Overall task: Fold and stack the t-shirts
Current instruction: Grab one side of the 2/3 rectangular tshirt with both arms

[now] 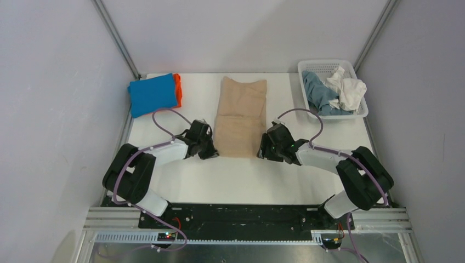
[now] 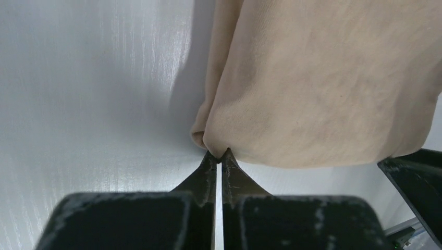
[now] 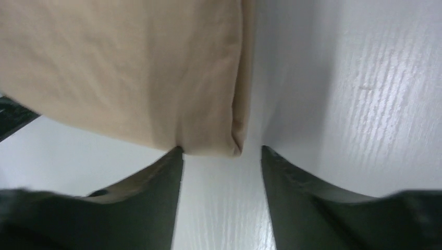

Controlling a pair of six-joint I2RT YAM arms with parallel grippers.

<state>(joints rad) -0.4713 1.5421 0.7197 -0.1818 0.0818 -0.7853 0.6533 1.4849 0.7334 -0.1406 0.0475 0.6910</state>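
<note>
Beige tee [image 1: 240, 118]: centre of the desk [image 1: 241, 178], folded into a long strip, top end at the upper middle of the frame.

Left fingers [image 1: 213, 153]: pressed together, tips pinching the strip's lower left corner; the cloth puckers at the tips.

Right fingers [image 1: 263, 152]: spread, either side of the lower right corner. One tip touches the hem, the other stands off over bare desk.

Blue tee [image 1: 152, 94]: upper left, folded, lying on the orange tee [image 1: 177, 90].

Basket [image 1: 329, 67]: upper right, holding the grey-blue tee [image 1: 321, 93] and white tee [image 1: 348, 90], both crumpled.
</note>
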